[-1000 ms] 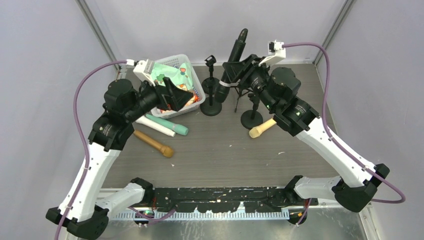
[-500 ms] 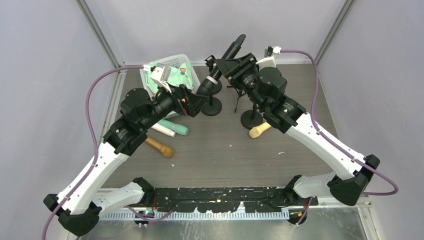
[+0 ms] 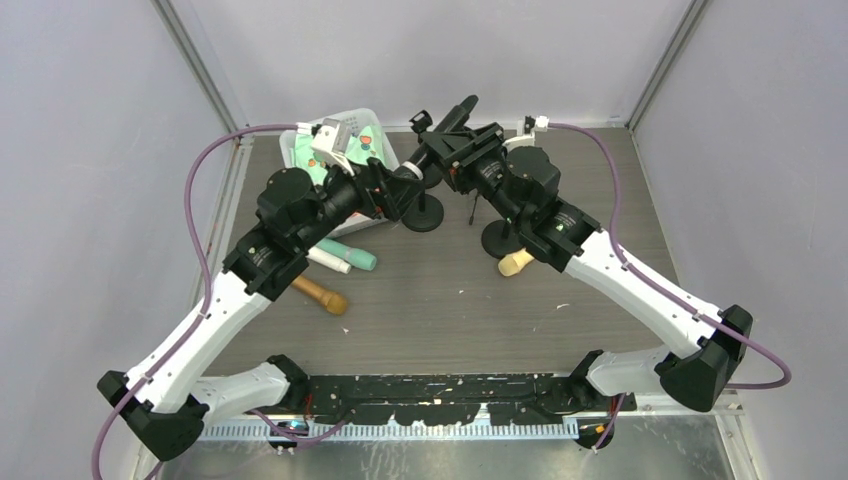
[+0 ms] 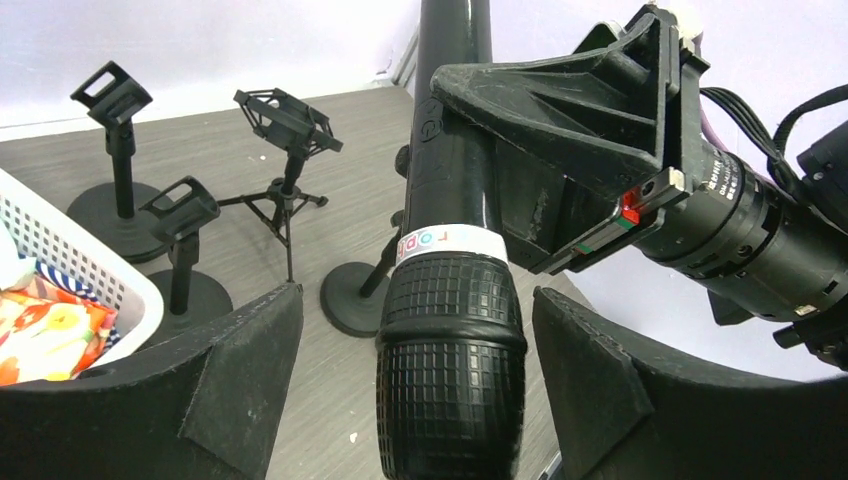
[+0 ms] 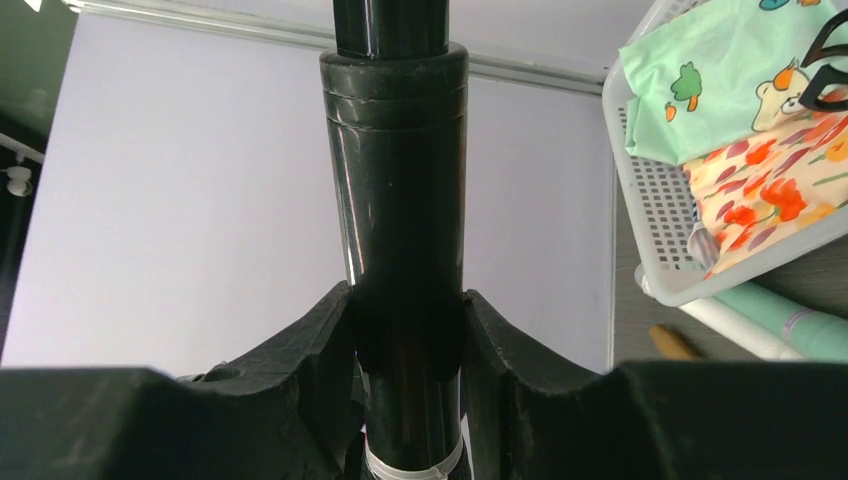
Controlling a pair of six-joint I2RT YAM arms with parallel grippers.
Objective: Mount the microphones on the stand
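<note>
One view at a time, from above first. Clamps the black microphone (image 3: 463,106) in the right gripper (image 3: 448,143) over the far middle of the table (image 3: 440,310), clear of the surface and tilted, tail high toward the back, head low toward the left. Meets that head end with the left gripper (image 3: 398,188); too crowded from up here to judge its opening. Lying flat on the table: a brown microphone (image 3: 322,294) and a mint microphone (image 3: 350,257) under the left arm, and a tan microphone (image 3: 516,262) half hidden under the right arm.

From the left wrist: fingers (image 4: 235,400) spread wide, with a clear gap on each side of the ribbed black head, touching nothing. Between them, running up the middle of the view, the head, then a white band (image 4: 450,243), then the smooth barrel. Just above the band, pinched against the barrel, one triangular finger of the right gripper. Standing upright on the table behind: a clip stand (image 4: 120,150), a second clip stand (image 4: 185,255), a tripod stand (image 4: 290,125) and the round base of a fourth stand (image 4: 350,300), all apart from the held microphone. At the left edge, a white basket (image 4: 60,250) with patterned cloth (image 4: 40,340) inside.

From the right wrist: both fingers pressed tight against the glossy barrel, one on each side, no gap visible. White band just below the grip. Basket with cloth off to the right, mint microphone beside its lower wall.
</note>
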